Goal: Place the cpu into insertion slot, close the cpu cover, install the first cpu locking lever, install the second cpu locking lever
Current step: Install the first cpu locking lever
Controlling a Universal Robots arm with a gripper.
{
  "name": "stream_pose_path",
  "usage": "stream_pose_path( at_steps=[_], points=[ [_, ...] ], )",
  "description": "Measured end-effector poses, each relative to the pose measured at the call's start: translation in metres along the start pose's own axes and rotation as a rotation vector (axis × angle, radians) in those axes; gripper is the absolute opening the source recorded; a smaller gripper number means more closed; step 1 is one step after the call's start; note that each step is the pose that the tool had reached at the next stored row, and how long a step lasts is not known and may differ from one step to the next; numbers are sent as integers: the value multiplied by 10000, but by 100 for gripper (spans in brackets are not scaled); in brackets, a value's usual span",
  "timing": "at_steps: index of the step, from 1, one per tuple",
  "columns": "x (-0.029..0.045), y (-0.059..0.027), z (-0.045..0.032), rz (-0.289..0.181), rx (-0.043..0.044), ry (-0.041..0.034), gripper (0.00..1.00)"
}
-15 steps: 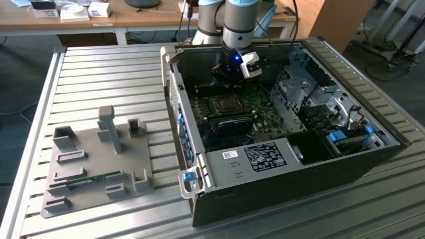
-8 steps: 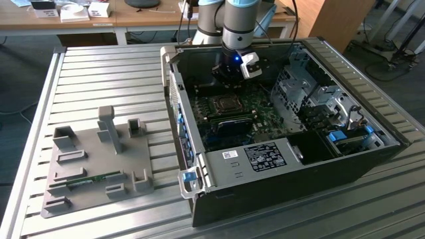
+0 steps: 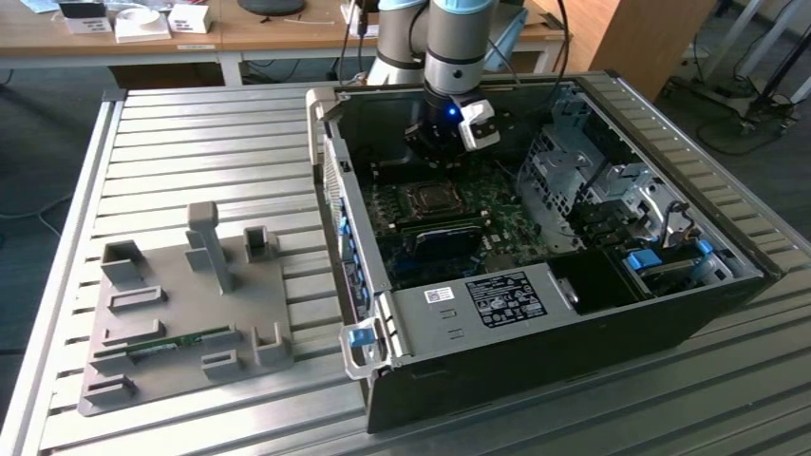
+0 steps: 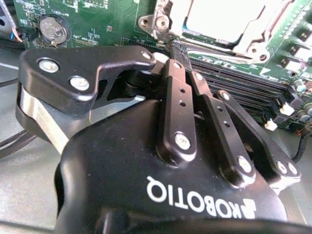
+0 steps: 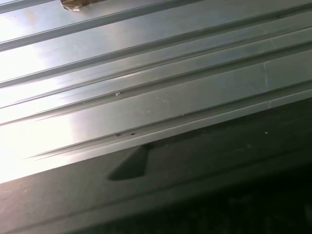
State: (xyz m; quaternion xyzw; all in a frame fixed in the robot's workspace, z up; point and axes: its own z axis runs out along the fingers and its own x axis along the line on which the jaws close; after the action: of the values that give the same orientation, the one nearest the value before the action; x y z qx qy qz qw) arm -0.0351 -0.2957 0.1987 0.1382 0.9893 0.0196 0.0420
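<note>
Black two-finger gripper (image 4: 169, 52) clenched shut, tips just beside silvery metal cpu cover (image 4: 253, 35). Dull silver-grey square cpu (image 4: 214, 17) lies framed inside it.

A ribbed metal table (image 3: 190, 152) is taking up most of the space, and its slats (image 5: 146, 73) are glaring under bright light. Behind it a wooden desk (image 3: 254, 36) is carrying small white boxes (image 3: 140, 24). A wooden panel (image 3: 647, 38) is standing toward the exterior view's right, and dark grey floor (image 3: 38, 142) is showing alongside.
</note>
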Motion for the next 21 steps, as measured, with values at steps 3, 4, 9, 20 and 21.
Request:
stream_pose_path(
  at_steps=[3,4,9,20,21],
  points=[
    [-3,1,-50,0,9,4,11],
    [-4,2,-64,0,6,3,11],
    [-2,6,-89,5,11,4,11],
    [27,48,-86,150,-3,3,11],
    [28,51,-86,158,0,2,11]
  ],
)
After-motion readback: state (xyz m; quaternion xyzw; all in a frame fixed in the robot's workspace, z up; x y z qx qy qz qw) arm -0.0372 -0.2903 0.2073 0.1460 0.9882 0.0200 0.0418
